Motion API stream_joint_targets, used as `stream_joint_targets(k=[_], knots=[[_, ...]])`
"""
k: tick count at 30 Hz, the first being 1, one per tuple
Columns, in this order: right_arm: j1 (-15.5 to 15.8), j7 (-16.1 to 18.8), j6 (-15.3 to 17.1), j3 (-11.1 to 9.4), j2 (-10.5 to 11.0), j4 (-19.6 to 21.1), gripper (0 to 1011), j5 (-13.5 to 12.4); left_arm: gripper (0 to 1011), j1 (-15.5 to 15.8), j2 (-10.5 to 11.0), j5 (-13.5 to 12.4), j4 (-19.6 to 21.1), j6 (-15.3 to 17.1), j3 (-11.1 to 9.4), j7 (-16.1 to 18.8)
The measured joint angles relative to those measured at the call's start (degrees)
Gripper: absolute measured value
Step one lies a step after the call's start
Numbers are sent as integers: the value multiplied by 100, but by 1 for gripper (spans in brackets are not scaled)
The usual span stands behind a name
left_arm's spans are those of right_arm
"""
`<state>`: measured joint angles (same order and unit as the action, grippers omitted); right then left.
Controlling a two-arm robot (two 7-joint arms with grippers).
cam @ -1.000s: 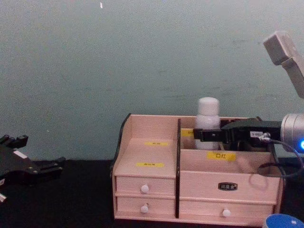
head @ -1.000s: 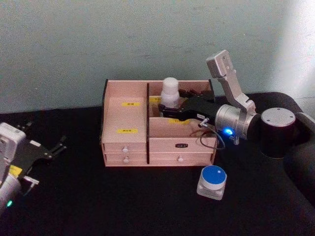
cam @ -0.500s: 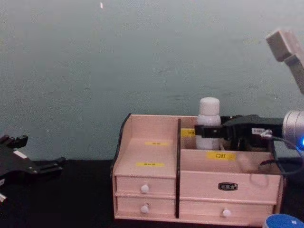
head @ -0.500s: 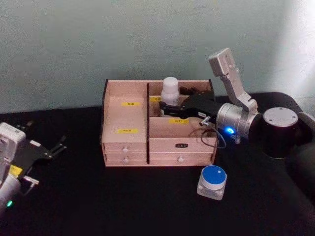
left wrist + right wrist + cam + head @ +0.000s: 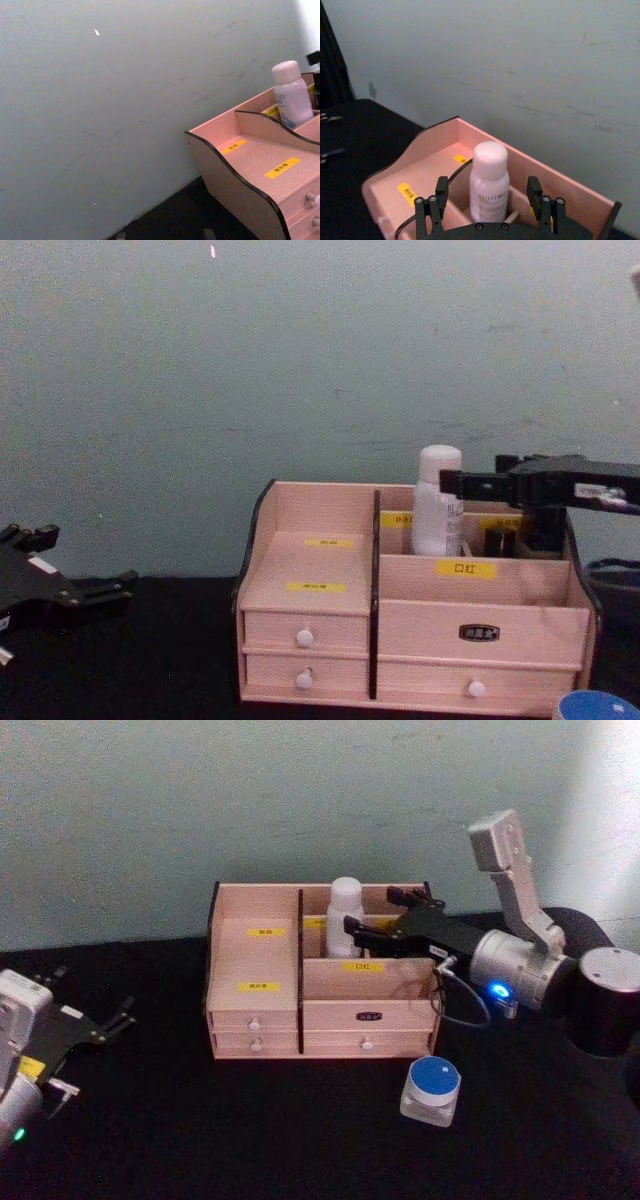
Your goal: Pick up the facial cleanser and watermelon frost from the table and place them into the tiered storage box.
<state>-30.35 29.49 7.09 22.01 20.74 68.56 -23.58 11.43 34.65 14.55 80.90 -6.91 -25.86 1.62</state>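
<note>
Looking along my right end effector [image 5: 372,910], I found its fingers spread apart, with clear gaps on both sides of the facial cleanser [image 5: 345,900]. That white bottle stood upright just ahead of the fingertips, in the rear right compartment of the tiered storage box [image 5: 250,905], and I touched it nowhere. I judged that half of the job done. The blue-lidded jar [image 5: 431,1088], which I took for the watermelon frost, sat well below the end effector and back toward my body, on the dark surface [image 5: 200,1120] just in front of the box's right-hand drawers. It was squat, its lid facing up, so a grasp from above seemed the natural approach. My left end effector [image 5: 92,992], fingers also apart, rested far off on the other side of the box, making the right arm clearly the nearer one.
</note>
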Motion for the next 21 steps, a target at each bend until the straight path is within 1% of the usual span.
stream_joint_targets(k=[1, 3, 4, 6, 7, 9, 10, 12, 13, 14, 15, 16, 17, 20, 21], knots=[[108, 14, 22, -24, 79, 155, 1000, -58, 1001, 0, 0, 0, 0, 0, 0, 0], [219, 32, 35, -50, 166, 314, 1000, -107, 1001, 0, 0, 0, 0, 0, 0, 0], [334, 55, 53, -80, 260, 474, 1000, -172, 1001, 0, 0, 0, 0, 0, 0, 0], [474, 74, 73, -116, 367, 658, 1000, -244, 1001, 0, 0, 0, 0, 0, 0, 0], [611, 92, 89, -156, 474, 843, 1000, -316, 1001, 0, 0, 0, 0, 0, 0, 0], [744, 119, 100, -189, 576, 1001, 1000, -386, 1001, 0, 0, 0, 0, 0, 0, 0], [887, 143, 103, -222, 686, 1172, 1000, -444, 1001, 0, 0, 0, 0, 0, 0, 0], [1039, 174, 105, -251, 814, 1350, 1000, -502, 1001, 0, 0, 0, 0, 0, 0, 0], [1180, 205, 107, -273, 940, 1510, 1000, -550, 1001, 0, 0, 0, 0, 0, 0, 0], [1180, 205, 107, -273, 940, 1510, 1000, -550, 1001, 0, 0, 0, 0, 0, 0, 0], [1306, 233, 107, -287, 1060, 1646, 1000, -586, 1001, 0, 0, 0, 0, 0, 0, 0], [1363, 245, 106, -291, 1114, 1708, 1000, -601, 1001, 0, 0, 0, 0, 0, 0, 0], [1470, 264, 105, -296, 1213, 1807, 1000, -625, 1001, 0, 0, 0, 0, 0, 0, 0], [1636, 275, 107, -310, 1362, 1954, 1000, -669, 1001, 0, 0, 0, 0, 0, 0, 0], [1751, 275, 116, -317, 1462, 2044, 1000, -695, 1001, 0, 0, 0, 0, 0, 0, 0]])
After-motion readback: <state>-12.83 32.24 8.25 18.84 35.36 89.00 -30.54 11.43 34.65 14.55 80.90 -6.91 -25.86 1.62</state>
